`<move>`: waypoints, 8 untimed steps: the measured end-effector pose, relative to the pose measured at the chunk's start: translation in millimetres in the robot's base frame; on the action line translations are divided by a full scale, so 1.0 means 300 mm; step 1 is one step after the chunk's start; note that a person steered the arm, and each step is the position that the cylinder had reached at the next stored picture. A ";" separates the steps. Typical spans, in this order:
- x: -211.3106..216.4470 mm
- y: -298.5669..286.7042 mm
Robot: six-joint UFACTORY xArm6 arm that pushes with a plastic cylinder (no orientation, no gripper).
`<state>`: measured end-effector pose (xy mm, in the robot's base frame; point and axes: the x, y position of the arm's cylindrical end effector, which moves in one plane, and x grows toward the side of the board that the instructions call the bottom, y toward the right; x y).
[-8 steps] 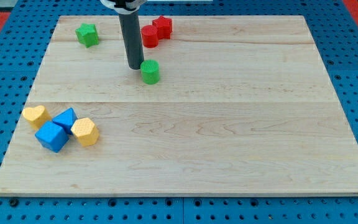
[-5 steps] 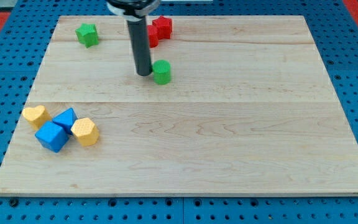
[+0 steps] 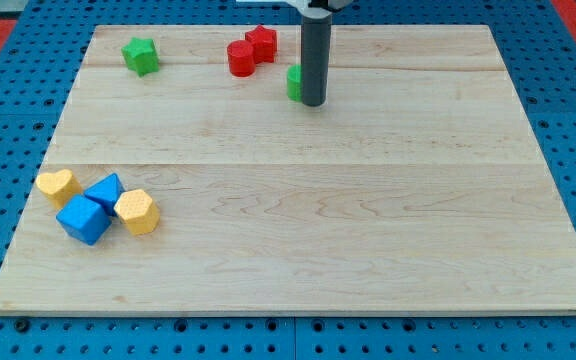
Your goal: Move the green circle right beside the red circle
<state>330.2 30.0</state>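
Note:
The green circle sits near the view's top, mostly hidden behind my rod. My tip rests on the board just to the right of the green circle, touching or nearly touching it. The red circle lies up and to the left of the green circle, with a gap between them. A red star-like block touches the red circle on its upper right.
A green star-like block lies at the top left. At the left edge sit a yellow heart, two blue blocks and a yellow hexagon-like block. The wooden board lies on a blue pegboard.
The green circle has been pushed right and up. My rod moved from the circle's left side around to its right side.

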 end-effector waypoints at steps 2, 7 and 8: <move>-0.171 0.000; -0.328 -0.105; -0.320 -0.291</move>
